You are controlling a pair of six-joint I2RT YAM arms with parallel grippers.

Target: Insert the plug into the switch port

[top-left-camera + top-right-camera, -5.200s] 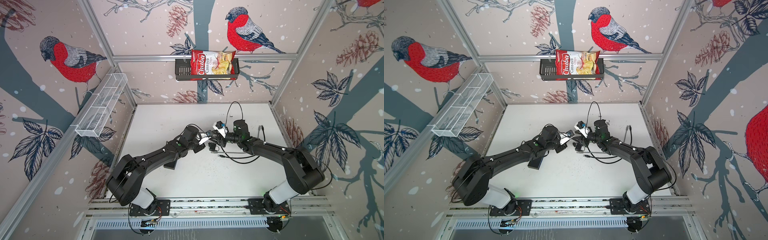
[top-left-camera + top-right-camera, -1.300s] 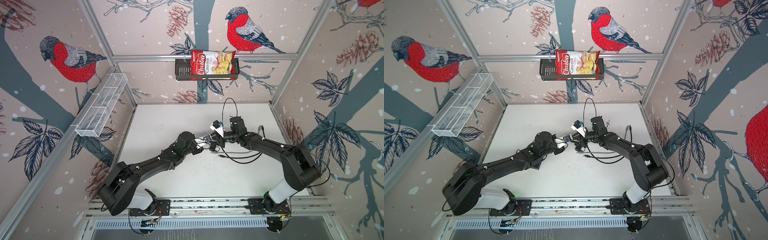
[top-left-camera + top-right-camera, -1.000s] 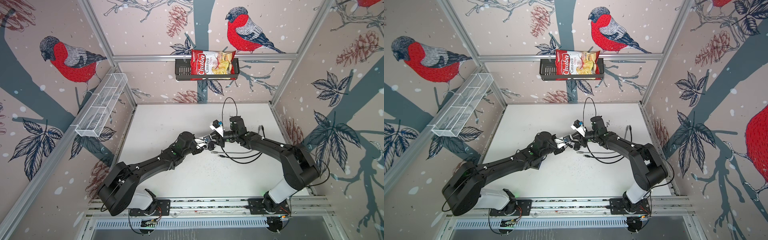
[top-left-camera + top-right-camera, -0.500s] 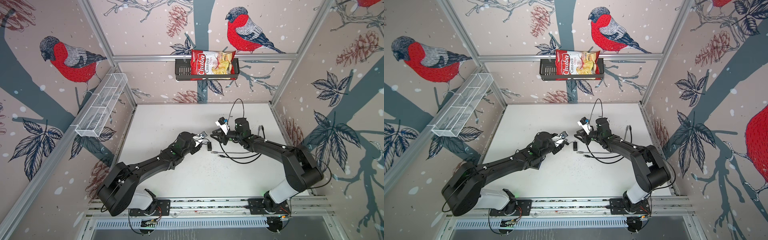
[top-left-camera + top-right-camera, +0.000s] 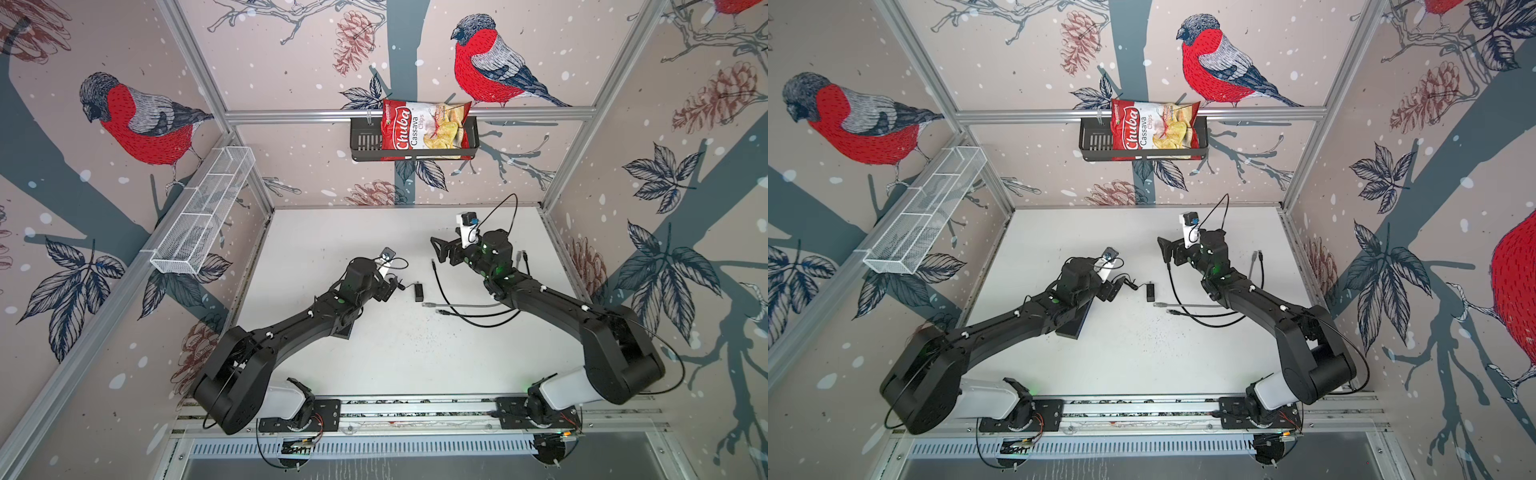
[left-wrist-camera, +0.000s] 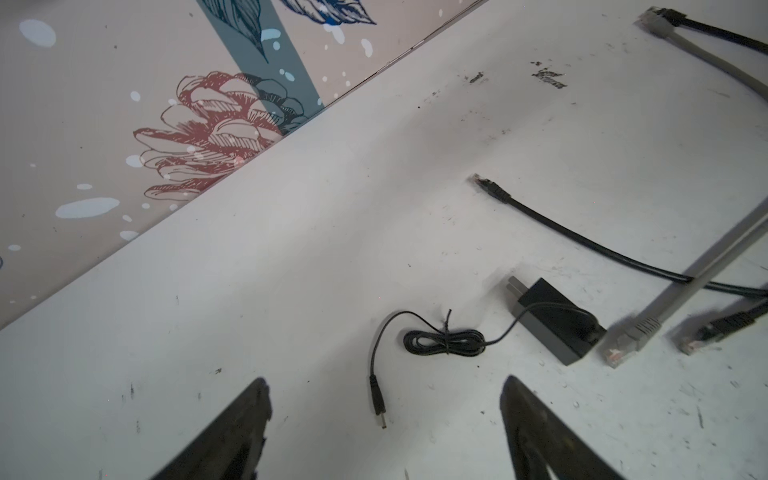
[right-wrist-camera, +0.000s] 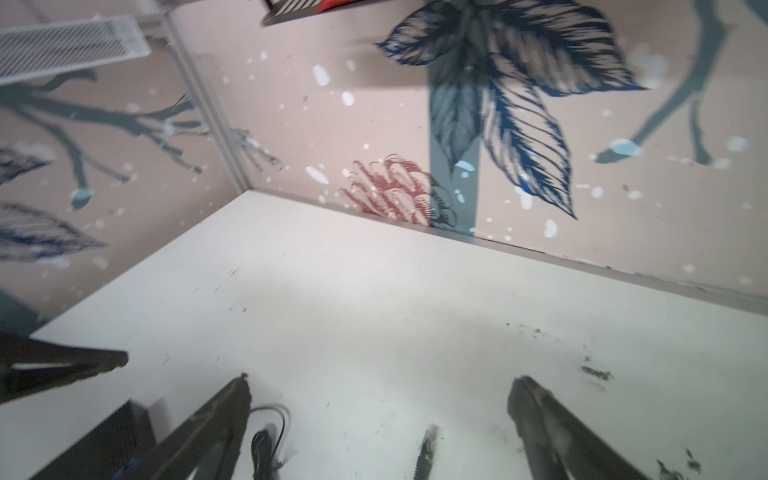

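Note:
The switch (image 5: pixel 344 331) (image 5: pixel 1077 325) is a flat black slab on the white table, mostly hidden under the left forearm. The thin black cord's small barrel plug (image 6: pixel 380 409) lies loose on the table between the tips of my left gripper (image 6: pixel 384 381) (image 5: pixel 392 286), which stands open and touches nothing. The cord's coiled bundle (image 6: pixel 444 341) leads to a black adapter block (image 6: pixel 552 320) (image 5: pixel 419 292) (image 5: pixel 1149 291) lying flat. My right gripper (image 7: pixel 382 379) (image 5: pixel 438 249) (image 5: pixel 1165 249) hangs open and empty farther back to the right, above the table.
A black network cable (image 6: pixel 490 189) (image 5: pixel 436 278) and a grey one (image 6: pixel 636 332) (image 5: pixel 461 304) lie on the table right of the adapter. A black cable end (image 7: pixel 427 451) shows between the right fingers. A chips bag (image 5: pixel 424 129) sits in the wall basket.
Both grippers have opened and drawn apart. The cord and adapter held up between them a second ago now lie on the table. The right gripper moved back and to the right.

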